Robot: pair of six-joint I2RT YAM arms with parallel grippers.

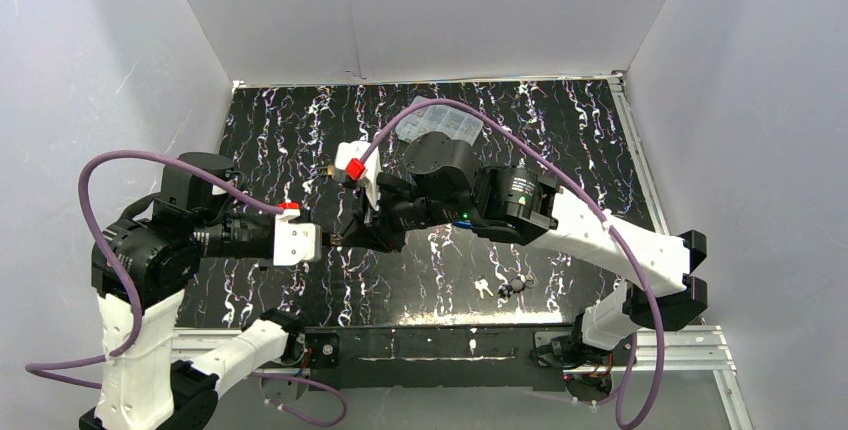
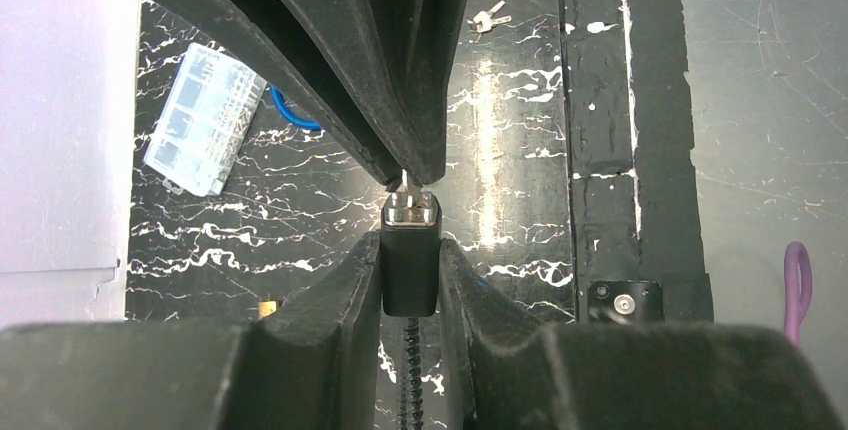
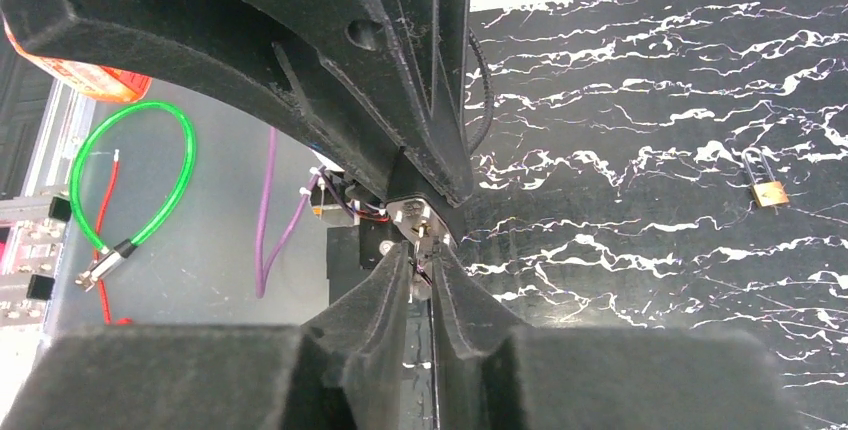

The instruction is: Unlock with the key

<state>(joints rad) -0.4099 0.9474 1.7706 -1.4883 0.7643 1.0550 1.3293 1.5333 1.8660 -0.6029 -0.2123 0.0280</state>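
While clamping the black padlock (image 2: 410, 280) in the left pincer (image 2: 410, 242) above the counter (image 1: 570, 140), pinched the small silver key (image 2: 404, 182) at its metal end with the nearly closed right pincer (image 3: 422, 250).

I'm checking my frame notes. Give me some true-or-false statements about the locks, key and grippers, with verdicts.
1. The left gripper clamps a black padlock. True.
2. The right gripper is wide open and empty. False: it pinches a key at the padlock's end.
3. A small brass padlock lies on the table. True.
4. The clear plastic box sits by the arm bases. False: it lies at the table's far side.
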